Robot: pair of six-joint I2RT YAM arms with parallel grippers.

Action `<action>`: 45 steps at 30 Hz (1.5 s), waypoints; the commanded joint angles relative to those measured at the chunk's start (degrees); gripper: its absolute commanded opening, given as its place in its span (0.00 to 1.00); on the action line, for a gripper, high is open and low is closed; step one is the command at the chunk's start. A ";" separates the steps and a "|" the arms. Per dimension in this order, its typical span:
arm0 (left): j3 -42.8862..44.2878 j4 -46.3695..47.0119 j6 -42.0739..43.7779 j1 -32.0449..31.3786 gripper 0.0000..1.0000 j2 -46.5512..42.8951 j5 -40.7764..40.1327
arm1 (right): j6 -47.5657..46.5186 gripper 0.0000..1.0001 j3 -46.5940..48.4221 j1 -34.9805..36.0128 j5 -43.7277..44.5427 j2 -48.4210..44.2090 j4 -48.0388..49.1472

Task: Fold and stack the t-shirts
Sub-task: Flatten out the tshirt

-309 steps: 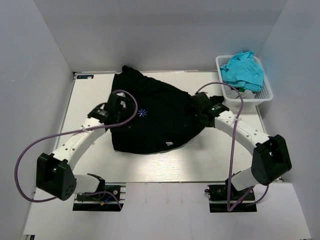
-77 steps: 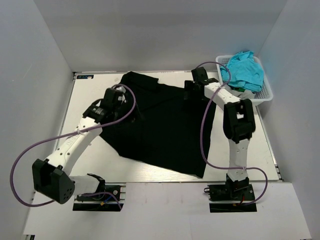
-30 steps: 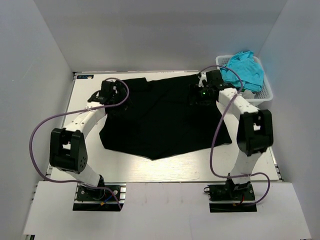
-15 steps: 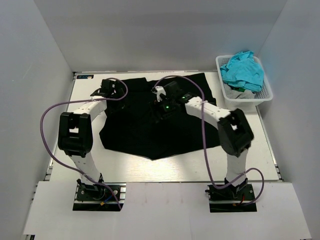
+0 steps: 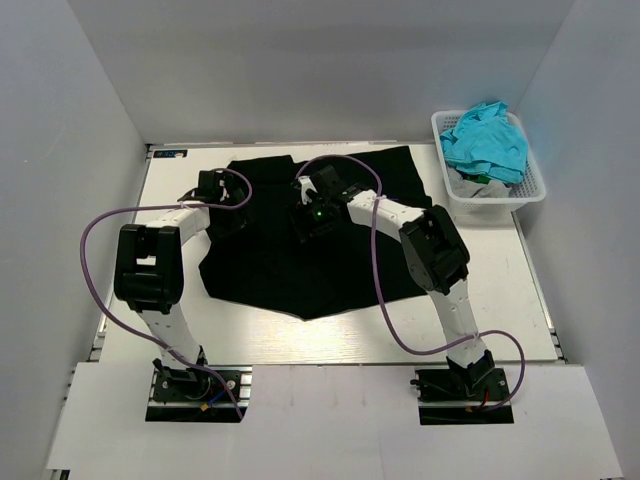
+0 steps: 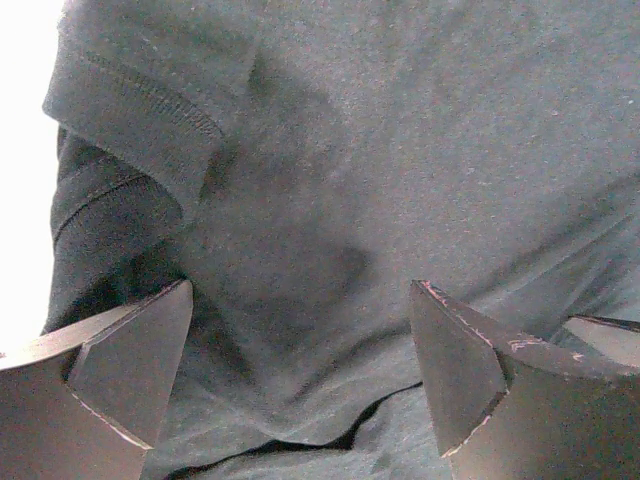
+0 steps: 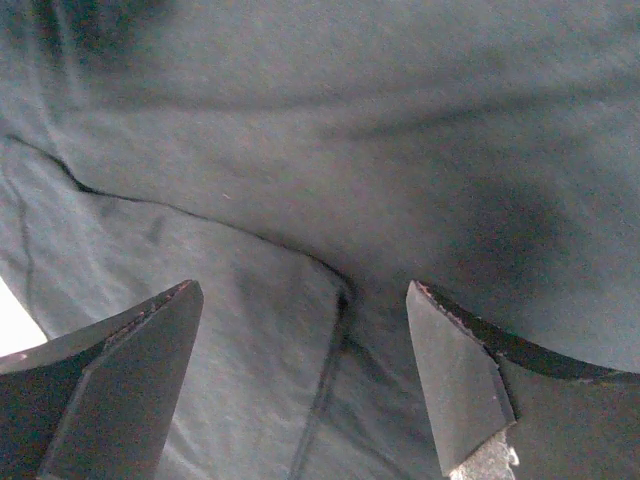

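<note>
A black t-shirt point(image 5: 300, 255) lies spread on the table, its hem coming to a point toward the near edge. My left gripper point(image 5: 222, 205) is open just above the shirt's left sleeve area; the left wrist view shows a sleeve hem point(image 6: 150, 95) and wrinkled black cloth point(image 6: 330, 240) between the fingers. My right gripper point(image 5: 308, 222) is open over the middle of the shirt; the right wrist view shows a folded cloth edge point(image 7: 330, 330) between the fingers. A turquoise t-shirt point(image 5: 485, 140) is heaped in the white basket point(image 5: 470, 203) at the far right.
The basket stands at the table's far right corner. White walls close in the table on the left, back and right. Purple cables loop from both arms over the table. Bare table point(image 5: 500, 290) shows right of the shirt and along the near edge.
The shirt was dragged and spread flat from a bunched heap. In the last second my right gripper moved left from the shirt's right shoulder to its middle; my left gripper shifted slightly nearer.
</note>
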 commanded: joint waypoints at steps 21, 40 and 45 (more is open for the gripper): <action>1.06 0.05 -0.03 0.73 0.99 0.50 3.03 | -0.12 0.35 -3.01 3.14 5.46 -4.32 0.85; 1.06 0.05 0.49 0.73 0.99 0.50 3.03 | -3.90 0.62 -5.56 2.61 7.85 -5.12 2.87; 1.06 0.05 0.49 0.73 0.99 1.03 3.55 | -3.46 0.62 -5.65 2.70 4.42 -4.16 3.40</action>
